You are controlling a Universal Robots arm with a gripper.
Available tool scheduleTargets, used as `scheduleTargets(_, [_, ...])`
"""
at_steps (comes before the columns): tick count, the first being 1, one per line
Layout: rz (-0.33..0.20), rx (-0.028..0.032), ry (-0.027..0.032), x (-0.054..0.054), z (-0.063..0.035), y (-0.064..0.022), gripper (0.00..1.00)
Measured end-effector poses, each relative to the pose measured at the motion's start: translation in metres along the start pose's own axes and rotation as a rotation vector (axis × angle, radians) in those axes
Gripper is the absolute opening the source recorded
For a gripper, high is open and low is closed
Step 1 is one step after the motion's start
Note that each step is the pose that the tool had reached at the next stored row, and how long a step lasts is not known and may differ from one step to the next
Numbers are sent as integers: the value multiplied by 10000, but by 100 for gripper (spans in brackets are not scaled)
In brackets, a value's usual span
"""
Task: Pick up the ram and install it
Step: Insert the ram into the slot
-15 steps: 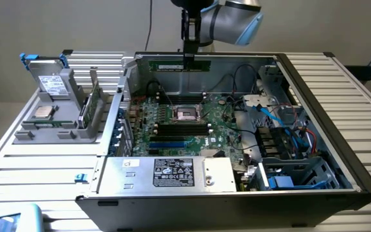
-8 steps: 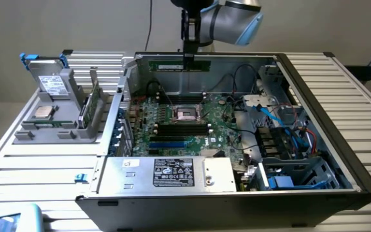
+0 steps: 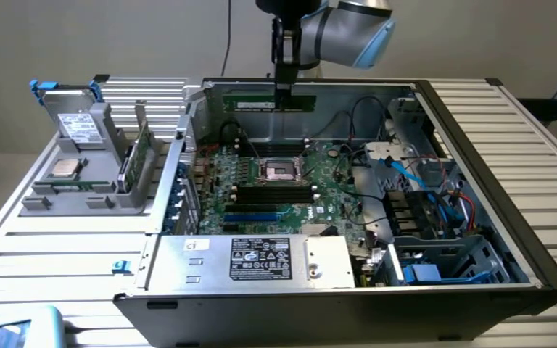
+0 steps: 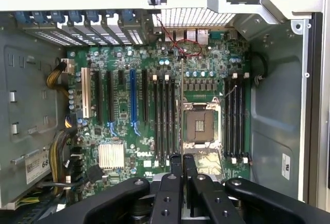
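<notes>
The ram (image 3: 259, 103), a long green stick, hangs level above the open computer case, near its back wall. My gripper (image 3: 284, 93) comes straight down on it and is shut on its top edge. In the wrist view the black fingers (image 4: 175, 175) are pressed together. The ram (image 4: 181, 90) shows edge-on as a thin line running out from them over the motherboard (image 4: 124, 131). Black memory slots (image 4: 164, 121) lie on one side of the processor socket (image 4: 198, 126), and more slots (image 4: 234, 115) lie on its other side. The stick hangs well above them.
A grey rack (image 3: 85, 196) at the exterior view's left holds another green stick (image 3: 135, 161), a silver processor chip (image 3: 64, 168) and a drive (image 3: 77, 127). The power supply (image 3: 249, 261) fills the case's front. Cables and a drive cage (image 3: 434, 217) crowd the exterior view's right.
</notes>
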State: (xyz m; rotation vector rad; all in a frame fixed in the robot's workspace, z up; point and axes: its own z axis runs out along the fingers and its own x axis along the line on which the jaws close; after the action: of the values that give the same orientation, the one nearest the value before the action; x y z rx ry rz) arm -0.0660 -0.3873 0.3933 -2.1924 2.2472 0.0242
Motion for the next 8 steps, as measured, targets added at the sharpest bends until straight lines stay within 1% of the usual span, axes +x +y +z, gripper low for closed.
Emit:
scheduleTargets(4, [1, 0, -14, 15, 69, -1, 13])
scheduleTargets(8, [2, -2, -11, 23, 80, -1, 13])
